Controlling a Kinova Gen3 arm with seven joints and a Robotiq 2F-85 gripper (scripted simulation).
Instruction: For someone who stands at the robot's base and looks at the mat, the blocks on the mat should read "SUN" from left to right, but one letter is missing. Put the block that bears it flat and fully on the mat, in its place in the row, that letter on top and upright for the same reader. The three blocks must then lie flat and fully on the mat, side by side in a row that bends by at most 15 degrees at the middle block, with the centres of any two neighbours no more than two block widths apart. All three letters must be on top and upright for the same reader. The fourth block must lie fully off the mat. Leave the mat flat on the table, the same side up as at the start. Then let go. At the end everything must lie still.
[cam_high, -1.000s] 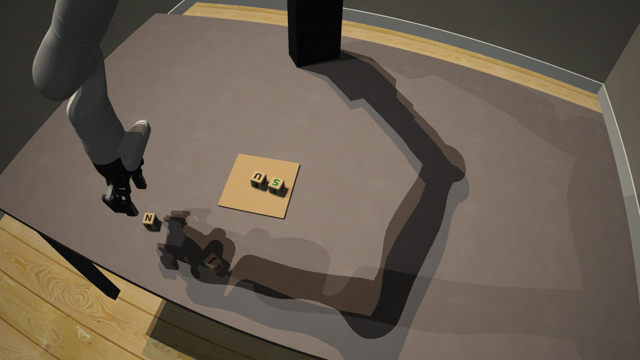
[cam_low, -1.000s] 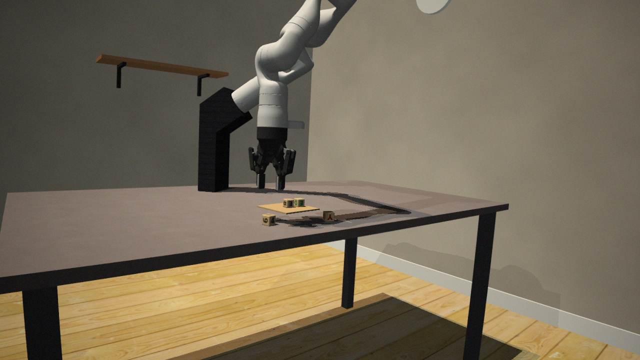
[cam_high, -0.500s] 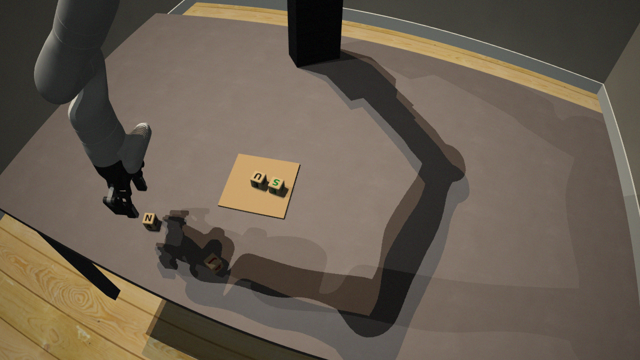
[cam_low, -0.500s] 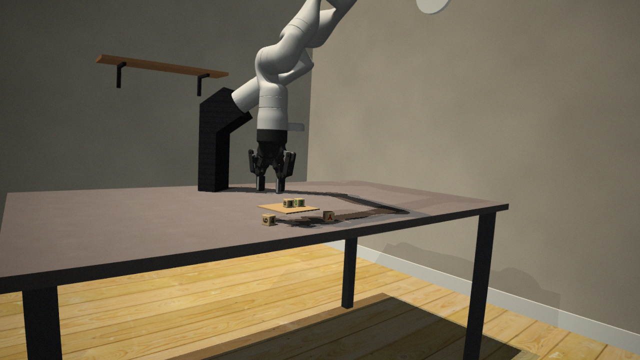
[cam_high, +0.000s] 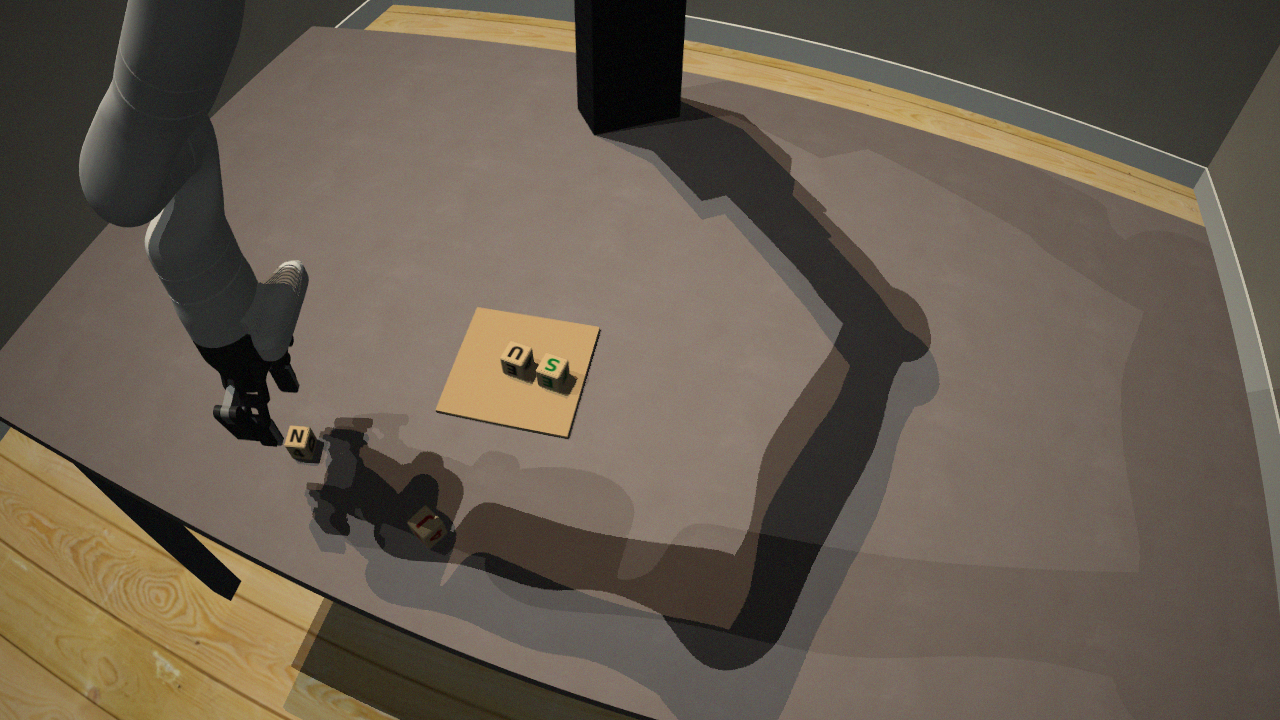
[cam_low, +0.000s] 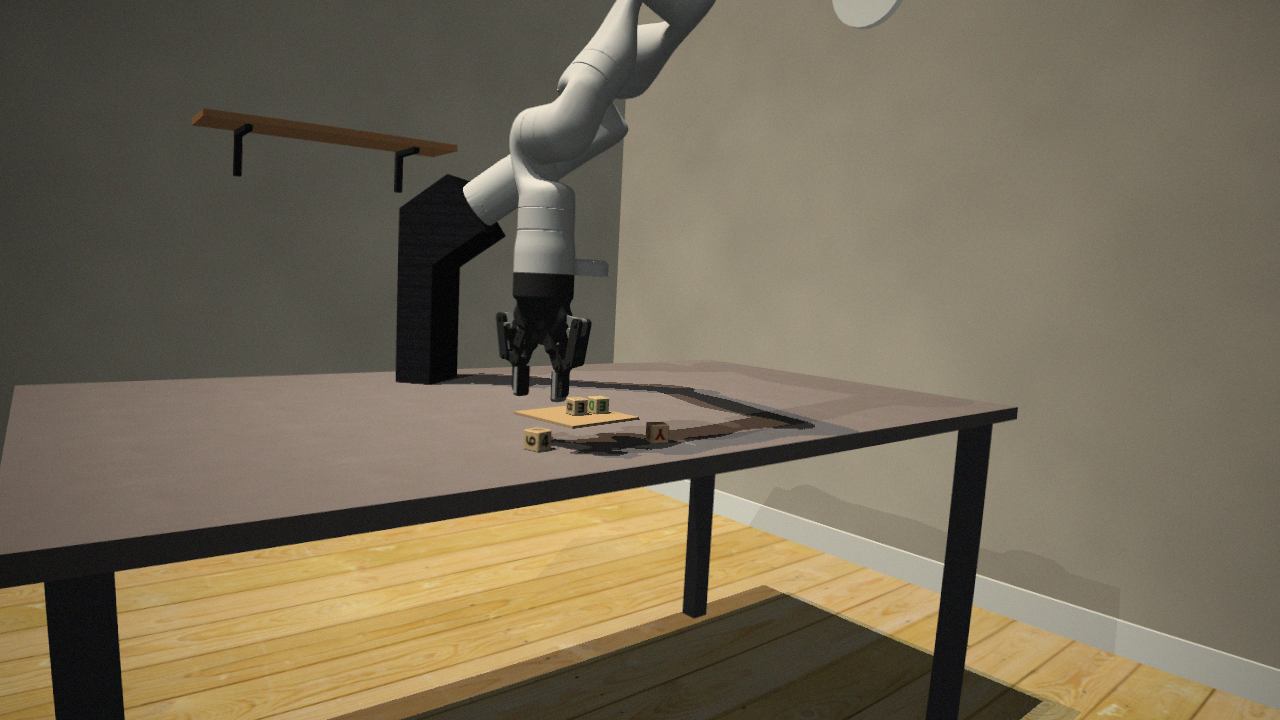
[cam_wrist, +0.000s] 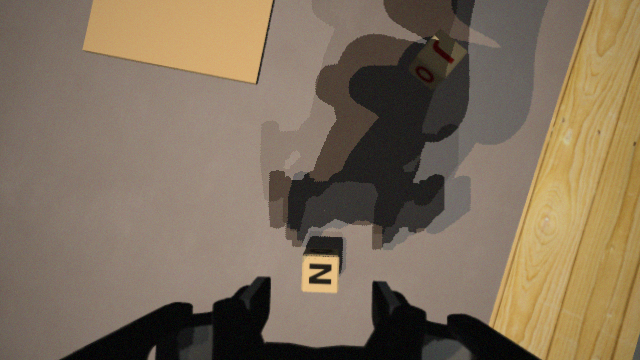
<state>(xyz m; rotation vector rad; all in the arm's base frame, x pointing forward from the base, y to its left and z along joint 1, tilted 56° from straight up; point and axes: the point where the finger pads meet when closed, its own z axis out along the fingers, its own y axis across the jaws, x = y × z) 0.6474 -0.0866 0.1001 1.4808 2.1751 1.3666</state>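
Note:
The N block (cam_high: 300, 440) (cam_low: 537, 438) (cam_wrist: 320, 273) lies on the table off the mat, N on top. My gripper (cam_high: 248, 428) (cam_low: 539, 391) (cam_wrist: 320, 296) is open and empty. It hangs a little above the N block, and in the wrist view the block shows between the two fingers. The tan mat (cam_high: 483, 389) (cam_low: 546, 415) (cam_wrist: 175, 30) lies flat and bears the U block (cam_high: 516, 358) (cam_low: 577, 405) and the S block (cam_high: 554, 367) (cam_low: 597, 404) side by side. The mat is bare on the U block's side, the side nearest the N block.
A fourth block (cam_high: 427, 524) (cam_low: 657, 432) (cam_wrist: 436, 61) with red marks lies off the mat in the arm's shadow near the table's edge (cam_high: 223, 537). A black post (cam_high: 629, 62) stands at the far side of the table.

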